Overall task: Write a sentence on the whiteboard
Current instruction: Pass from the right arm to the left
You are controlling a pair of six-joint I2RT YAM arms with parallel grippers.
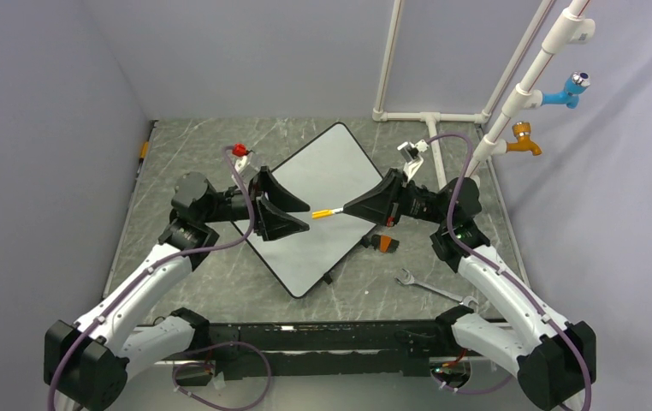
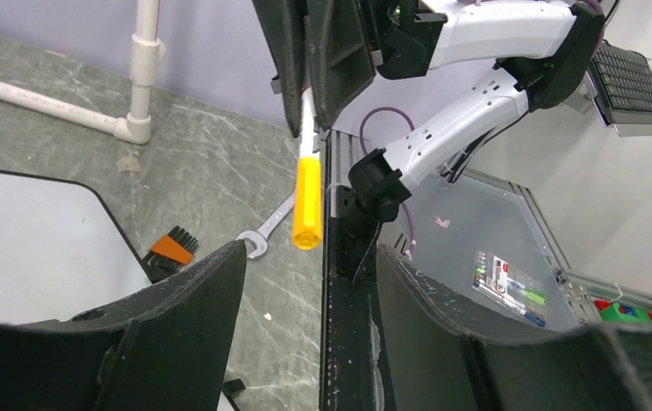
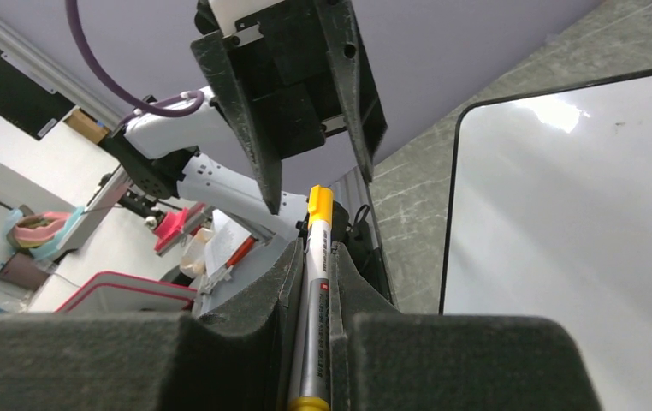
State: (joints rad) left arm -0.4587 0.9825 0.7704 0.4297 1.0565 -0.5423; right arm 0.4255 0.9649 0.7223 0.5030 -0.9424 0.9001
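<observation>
1. i count one whiteboard (image 1: 331, 171).
2. one marker (image 1: 327, 211), over the whiteboard's middle.
3. two grippers: the left gripper (image 1: 304, 216) over the whiteboard's left part, the right gripper (image 1: 346, 207) over its right part.
4. one wrench (image 1: 432, 288), right of the whiteboard's near corner.
5. one orange-and-black tool (image 1: 382, 242), just beside the whiteboard's right edge.
6. two taps, a blue tap (image 1: 571, 90) and an orange tap (image 1: 525, 139), well right of the whiteboard.
7. one red piece (image 1: 240, 150), near the whiteboard's far left edge.

Left gripper (image 1: 307, 218) agape, right gripper (image 1: 346, 206) clenched.
</observation>
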